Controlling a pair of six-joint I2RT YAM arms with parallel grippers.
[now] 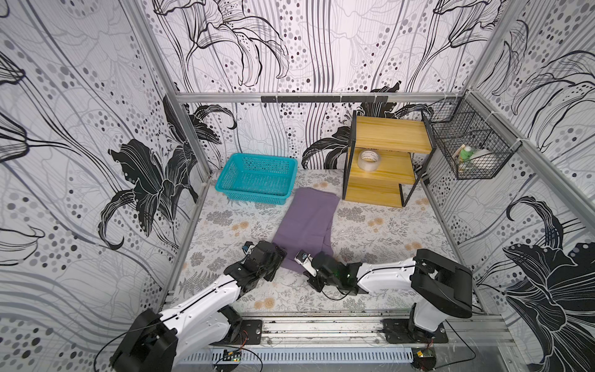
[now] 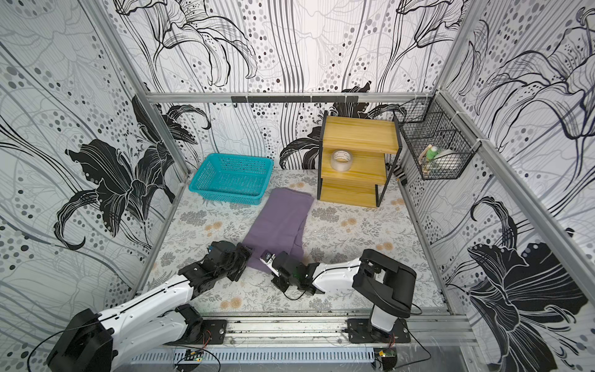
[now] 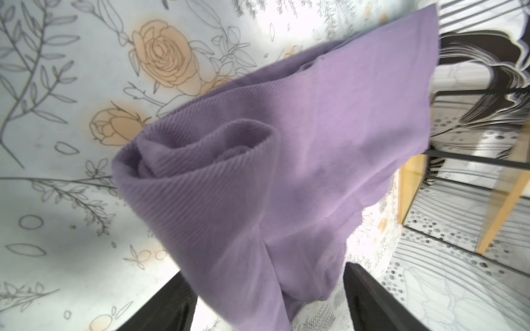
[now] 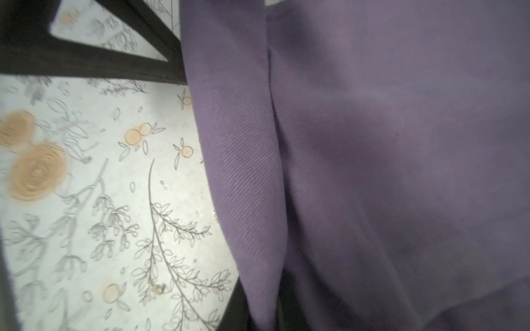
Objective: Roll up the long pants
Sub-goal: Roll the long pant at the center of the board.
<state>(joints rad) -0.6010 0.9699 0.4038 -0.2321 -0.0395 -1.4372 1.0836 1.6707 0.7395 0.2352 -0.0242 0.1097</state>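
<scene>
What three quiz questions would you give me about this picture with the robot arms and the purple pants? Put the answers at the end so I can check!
1. True or false: the long pants lie inside the teal basket.
2. Pick one: what colour are the long pants? A purple, B yellow, C white.
3. Fill the gap: the roll of tape sits on the wooden ___.

Key:
1. False. They lie on the table, outside the basket.
2. A.
3. shelf.
</scene>
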